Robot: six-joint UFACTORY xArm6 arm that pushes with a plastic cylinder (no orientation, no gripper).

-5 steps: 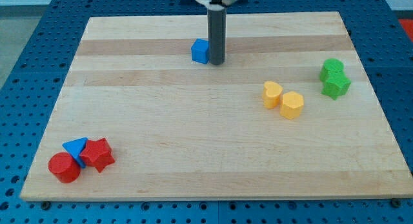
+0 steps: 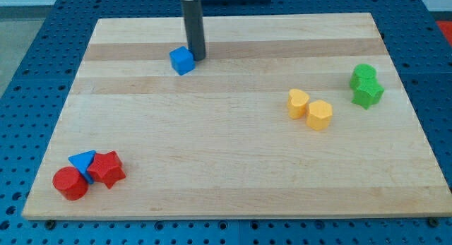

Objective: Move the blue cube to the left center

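The blue cube lies on the wooden board near the view's top, left of the middle. My tip stands right against the cube's right side, touching it or nearly so. The dark rod rises from there out of the view's top edge.
A blue triangular block, a red cylinder and a red star-like block cluster at the bottom left corner. Two yellow blocks lie right of centre. Two green blocks lie near the right edge.
My tip and the blue cube have both moved to the view's left by about a cube and a half, the cube staying just left of the tip.
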